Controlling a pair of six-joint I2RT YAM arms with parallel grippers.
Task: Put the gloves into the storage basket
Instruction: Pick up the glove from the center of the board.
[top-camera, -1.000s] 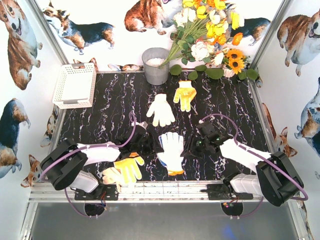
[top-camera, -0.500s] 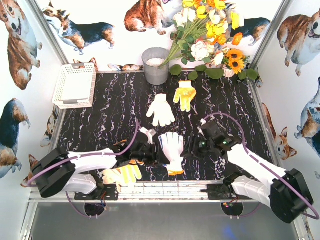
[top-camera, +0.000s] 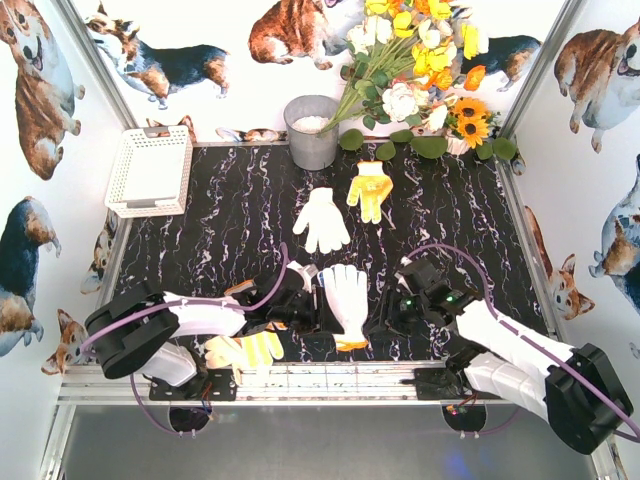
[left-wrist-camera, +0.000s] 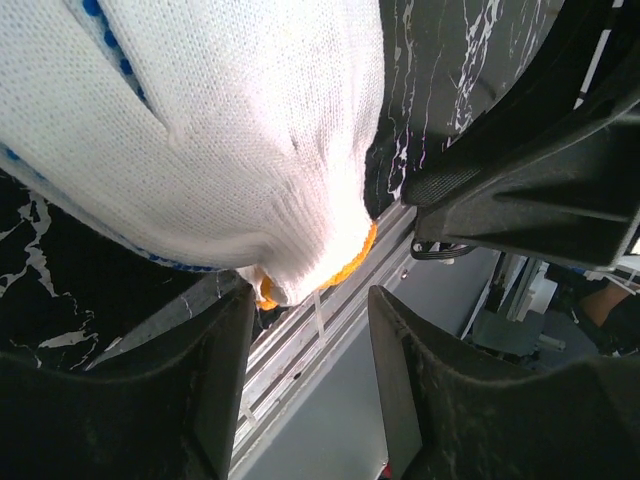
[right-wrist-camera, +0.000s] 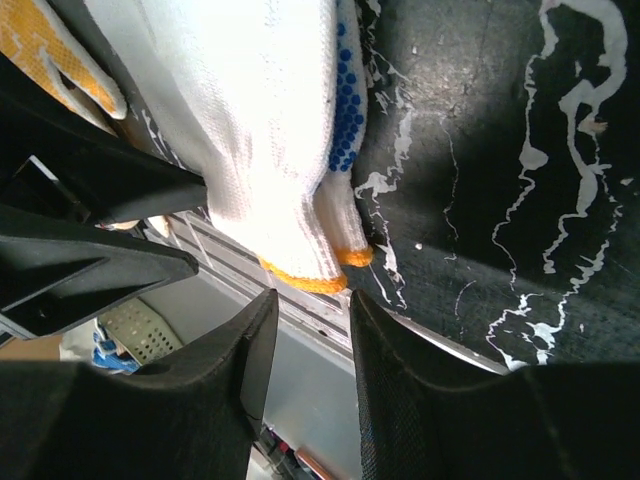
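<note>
1. Over the last second both arms have shifted slightly toward the near edge of the table (top-camera: 215, 215). The left gripper (top-camera: 312, 312) and the right gripper (top-camera: 386, 312) now sit on either side of the cuff end of the white glove with the orange cuff (top-camera: 346, 300), low in the middle of the overhead view.
2. That glove has hardly shifted in that time. It lies flat, fingers pointing away from the arms and its cuff at the table's front rail.
3. In the left wrist view the left gripper is released: its jaws stand partly open, with the cuff just ahead of the gap and nothing pinched.
4. In the right wrist view the right gripper is also released. Its gap is narrower, and the orange hem is just beyond the tips, not held.
5. The other gloves have stayed put. A near yellow glove (top-camera: 245, 350) is half hidden under the left arm, and a plain white glove (top-camera: 322, 220) and a far yellow glove (top-camera: 371, 188) lie mid-table.
6. The basket (top-camera: 150, 170) stands in the upper left, well away from all of them, and I can make out no glove in it.
7. So I judge this as the approach to a first pick. Nothing has been lifted, and the whole carry to the basket is still ahead.
</note>
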